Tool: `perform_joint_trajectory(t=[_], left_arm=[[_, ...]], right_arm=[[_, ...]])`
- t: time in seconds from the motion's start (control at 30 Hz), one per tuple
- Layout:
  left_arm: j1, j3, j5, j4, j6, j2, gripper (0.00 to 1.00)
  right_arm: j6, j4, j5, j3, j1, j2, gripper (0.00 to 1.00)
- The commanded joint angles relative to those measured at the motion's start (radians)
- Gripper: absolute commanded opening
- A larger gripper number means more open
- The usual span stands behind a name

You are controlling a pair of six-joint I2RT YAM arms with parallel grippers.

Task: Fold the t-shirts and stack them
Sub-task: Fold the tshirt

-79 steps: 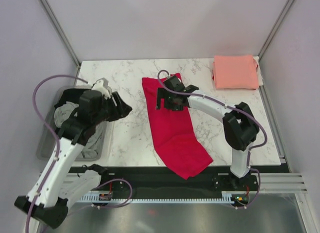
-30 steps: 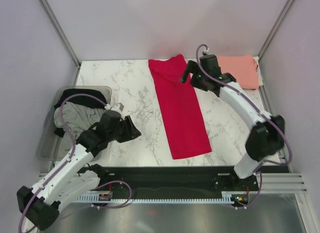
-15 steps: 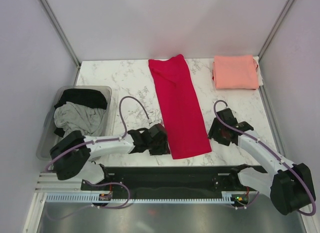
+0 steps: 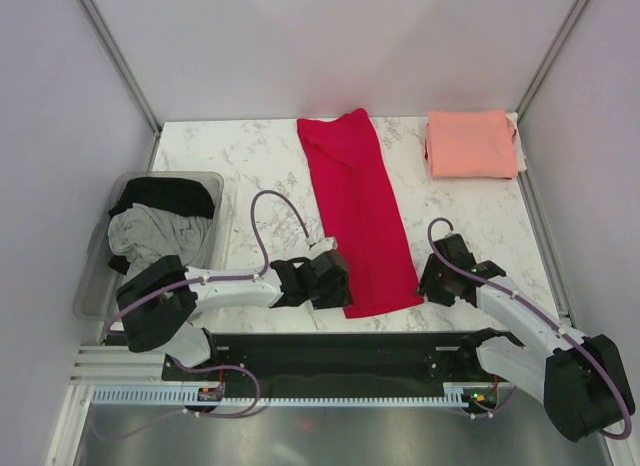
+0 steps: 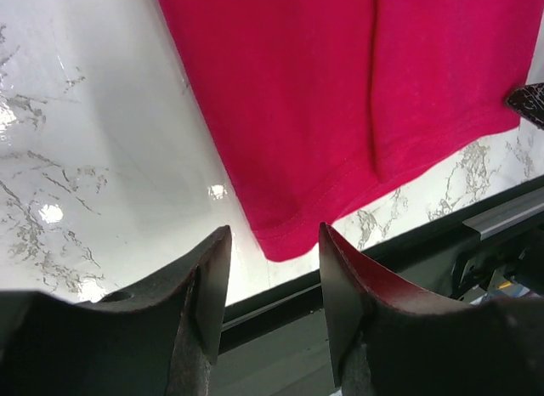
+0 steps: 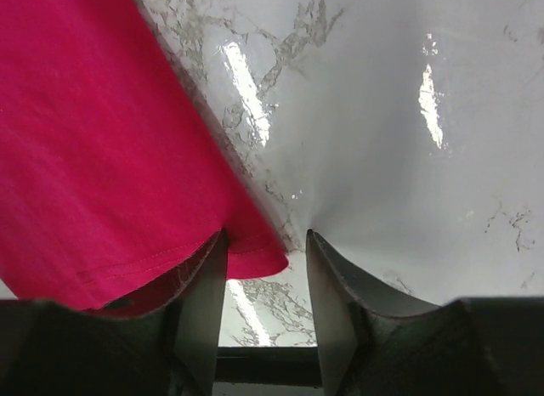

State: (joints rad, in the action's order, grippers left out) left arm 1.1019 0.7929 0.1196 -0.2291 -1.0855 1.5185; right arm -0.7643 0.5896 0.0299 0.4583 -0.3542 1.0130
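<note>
The crimson red t-shirt (image 4: 360,216) lies folded into a long strip down the middle of the marble table (image 4: 260,176). My left gripper (image 4: 340,288) sits low at its near left corner. In the left wrist view the gripper (image 5: 274,229) stands open, with the red hem corner (image 5: 285,243) just ahead of the gap. My right gripper (image 4: 426,283) is at the near right corner, open in the right wrist view (image 6: 266,235). That corner (image 6: 259,258) lies between its fingers, against the left finger (image 6: 204,285). The salmon pink t-shirt (image 4: 470,144) lies folded at the far right.
A clear plastic bin (image 4: 208,176) stands on the table's left side, holding the black t-shirt (image 4: 165,194) and the grey t-shirt (image 4: 150,236). The table's near edge and a dark rail (image 5: 408,243) run just beyond both red corners.
Both arms have swung in to the red shirt's near corners, the right one from the far end. Over the last half second each crept closer and the right jaws narrowed.
</note>
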Motion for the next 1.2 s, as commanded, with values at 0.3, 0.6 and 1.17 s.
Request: perform_joint_trajectory(t=[0.3,0.6,1.17], left_arm=[[0.030,0.040,0.057,0.013,-0.089,0.086,0.50],[0.036,0.051,0.080,0.017,-0.096,0.109,0.35],[0.182,0.012,0.215,-0.326,-0.347,-0.193,0.02]], right_arm=[[0.003,-0.059,-0.019,-0.044,-0.003,0.004,0.26],[0.008,-0.082,-0.025,-0.049,-0.003,0.021,0.09],[-0.188,0.071,-0.012,-0.032,-0.199,-0.200,0.00]])
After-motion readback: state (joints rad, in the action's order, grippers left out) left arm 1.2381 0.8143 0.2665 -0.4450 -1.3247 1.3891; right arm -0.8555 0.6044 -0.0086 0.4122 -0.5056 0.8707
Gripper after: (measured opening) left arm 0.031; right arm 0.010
